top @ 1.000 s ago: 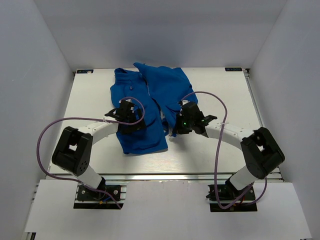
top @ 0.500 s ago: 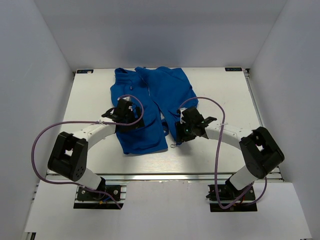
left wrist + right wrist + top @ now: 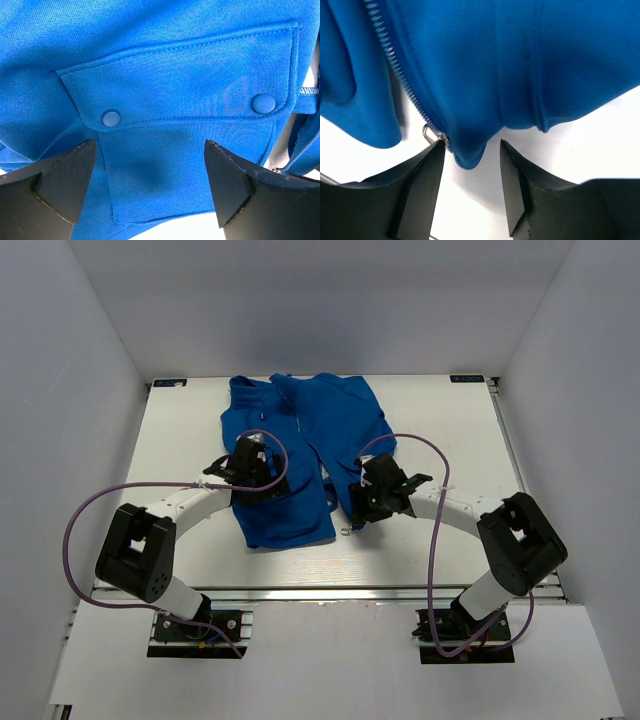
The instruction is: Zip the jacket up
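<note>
Hovering over the flap pocket (image 3: 185,75) and its two snaps, our left gripper (image 3: 150,170) stands wide, closed on nothing. We see the jacket (image 3: 300,455) lying on the table (image 3: 440,410) with its front unzipped. Our right gripper (image 3: 471,150) is set narrower, and the hem's bottom corner pokes between its fingers unpinched. The zipper (image 3: 395,65) ends in a silvery pull ring (image 3: 427,132) just beside one finger.

The white table (image 3: 450,430) bears the blue jacket (image 3: 300,420), spread flat from its far edge.
</note>
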`<state>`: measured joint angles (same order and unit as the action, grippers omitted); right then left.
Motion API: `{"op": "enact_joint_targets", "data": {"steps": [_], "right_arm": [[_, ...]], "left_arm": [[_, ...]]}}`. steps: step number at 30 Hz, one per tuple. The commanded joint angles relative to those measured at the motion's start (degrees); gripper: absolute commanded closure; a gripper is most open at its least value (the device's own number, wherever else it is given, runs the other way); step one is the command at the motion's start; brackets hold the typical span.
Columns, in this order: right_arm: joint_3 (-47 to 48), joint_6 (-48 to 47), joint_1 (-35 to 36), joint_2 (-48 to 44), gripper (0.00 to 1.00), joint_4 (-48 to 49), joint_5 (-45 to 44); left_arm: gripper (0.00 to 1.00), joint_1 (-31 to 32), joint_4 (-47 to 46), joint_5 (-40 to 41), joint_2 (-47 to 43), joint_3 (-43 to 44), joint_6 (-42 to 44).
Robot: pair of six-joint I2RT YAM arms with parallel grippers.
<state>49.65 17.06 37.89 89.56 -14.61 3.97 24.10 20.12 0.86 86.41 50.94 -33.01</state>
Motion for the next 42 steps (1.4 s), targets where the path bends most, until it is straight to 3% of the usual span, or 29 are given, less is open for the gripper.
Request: {"op": "enact_joint_targets", "data": {"steps": [1,8,11,12,14,17,20,28,33,35,42], "right_arm": [[0.19,1.75,-0.01,1.23,0.47,3.18,-2.3],[0.36,1.66,-0.01,3.52,0.52,4.77,-2.12],[-0.69,1.92,-0.01,3.61,0.66,5.82,-1.33],[-1.13,2.1,-0.01,3.52,0.76,6.08,-0.9],[-1.48,2.36,-0.01,2.82,0.88,6.61,-0.54],[-1.92,3.07,-0.01,0.97,1.0,6.53,-0.98],[-0.7,3.94,-0.01,-0.35,1.0,3.64,-2.99],[-2.1,6.76,-0.1,-4.3,1.0,1.34,-5.9],[-4.91,9.3,-0.1,-6.41,1.0,4.24,-4.41],[-5.61,9.92,-0.1,-7.03,1.0,4.68,-3.62],[-8.6,12.47,-0.18,-10.36,1.0,5.56,-3.52]], "left_arm": [[0.02,-0.28,0.01,-0.86,-2.92,0.65,0.58],[0.02,-0.28,0.71,-0.34,-3.53,1.09,0.67],[0.02,-0.28,1.41,-0.6,-3.97,1.62,1.19],[0.02,-0.28,1.67,-0.77,-4.14,2.32,1.29],[0.02,-0.28,2.9,-3.04,-4.93,3.2,1.81],[0.02,0.07,5.53,-6.04,-6.07,5.92,2.34],[0.02,3.23,11.93,-5.53,-6.78,10.92,2.34],[0.02,22.91,31.63,4.14,3.3,25.61,-6.95],[0.02,26.61,29.72,3.53,8.77,27.02,-13.29],[0.02,27.75,31.03,6.85,11.83,28.68,-15.84],[0.23,29.08,35.6,12.05,18.61,33.26,-23.4]]}}
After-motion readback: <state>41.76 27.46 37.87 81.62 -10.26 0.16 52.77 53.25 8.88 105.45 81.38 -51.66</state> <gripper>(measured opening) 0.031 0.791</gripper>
